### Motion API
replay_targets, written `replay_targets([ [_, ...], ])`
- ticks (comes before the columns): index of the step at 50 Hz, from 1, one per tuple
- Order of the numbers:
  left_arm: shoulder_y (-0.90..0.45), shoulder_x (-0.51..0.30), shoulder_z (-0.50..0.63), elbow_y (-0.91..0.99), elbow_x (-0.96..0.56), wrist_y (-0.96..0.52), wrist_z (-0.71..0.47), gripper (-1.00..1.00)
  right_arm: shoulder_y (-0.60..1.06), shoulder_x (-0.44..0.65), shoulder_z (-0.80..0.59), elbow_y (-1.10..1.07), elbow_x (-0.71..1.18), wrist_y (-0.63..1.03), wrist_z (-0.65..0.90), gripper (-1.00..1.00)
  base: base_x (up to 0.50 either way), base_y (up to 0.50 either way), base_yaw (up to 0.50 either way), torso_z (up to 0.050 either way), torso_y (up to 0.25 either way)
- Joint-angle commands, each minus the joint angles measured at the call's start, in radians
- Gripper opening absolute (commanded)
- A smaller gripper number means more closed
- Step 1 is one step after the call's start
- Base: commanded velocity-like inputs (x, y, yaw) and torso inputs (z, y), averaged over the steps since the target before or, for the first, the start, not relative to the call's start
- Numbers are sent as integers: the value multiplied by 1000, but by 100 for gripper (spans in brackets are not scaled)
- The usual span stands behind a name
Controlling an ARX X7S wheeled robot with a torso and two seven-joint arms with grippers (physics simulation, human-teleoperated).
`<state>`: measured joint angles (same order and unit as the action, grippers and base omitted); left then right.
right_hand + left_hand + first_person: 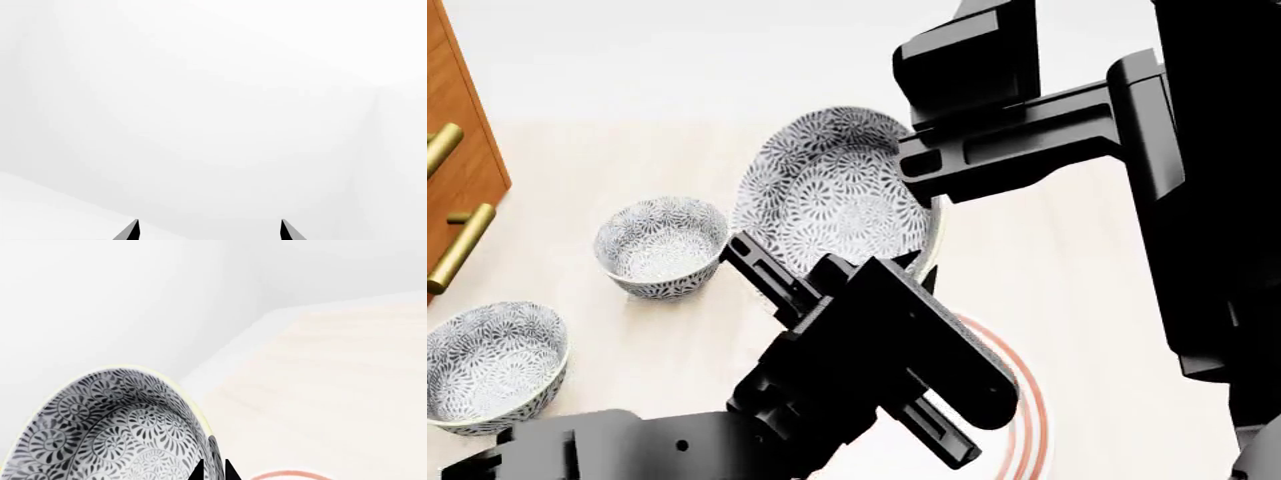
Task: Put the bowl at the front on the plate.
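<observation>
The carrying step is judged to be in hand: the bowl (834, 195) is held off the table (1094, 260), tilted so its patterned inside faces the head camera, and it hangs above the far side of the plate (1030, 420), whose red rings show near the table's front edge.

Toward the table's left edge, two other bowls are seen: one bowl (491, 365) near the front and a second bowl (661, 245) farther back, both resting upright and apart from each other. A wooden cabinet with brass handles (457, 190) stands beyond that edge.

Next in line, the left gripper (213, 471) is pinched on the carried bowl's rim, one fingertip inside the wall and one outside, as the left wrist view shows. The left arm reaches up from the front edge, forearm angled toward the table's middle.

The next move is judged to call for levelling the bowl, bringing it over the plate's centre and lowering it before the grip is eased.

The right gripper (208, 231) is raised clear of the table, jaws spread, holding nothing.
</observation>
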<state>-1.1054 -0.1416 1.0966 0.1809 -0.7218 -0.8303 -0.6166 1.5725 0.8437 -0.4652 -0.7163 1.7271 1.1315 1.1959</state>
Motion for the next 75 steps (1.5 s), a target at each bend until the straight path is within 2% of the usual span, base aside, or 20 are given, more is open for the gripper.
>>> replay_targets([
  [1,-11,39,17,-48,34,23,8,-100,23,-3,-9,6,14,7,2,100,0,0,0,0,0],
  [27,-72,115,63,-309,32,40,112,-100,4,0,-20,-1,-13,-3,-14,100,0,0,0,0,0],
  [43,-132,133,105,-384,-22,39,180,-100,-2,5,-23,-1,-28,-8,-33,100,0,0,0,0,1],
  [46,-158,138,138,-424,-89,40,173,-100,-4,11,-23,-4,-23,-10,-29,100,0,0,0,0,0],
  [64,-187,138,243,-440,-169,45,187,-100,-11,20,-29,-17,-27,-14,-30,100,0,0,0,0,1],
  [75,-236,141,400,-502,-321,118,141,-100,-27,28,-20,-25,-48,-30,-40,100,0,0,0,0,0],
])
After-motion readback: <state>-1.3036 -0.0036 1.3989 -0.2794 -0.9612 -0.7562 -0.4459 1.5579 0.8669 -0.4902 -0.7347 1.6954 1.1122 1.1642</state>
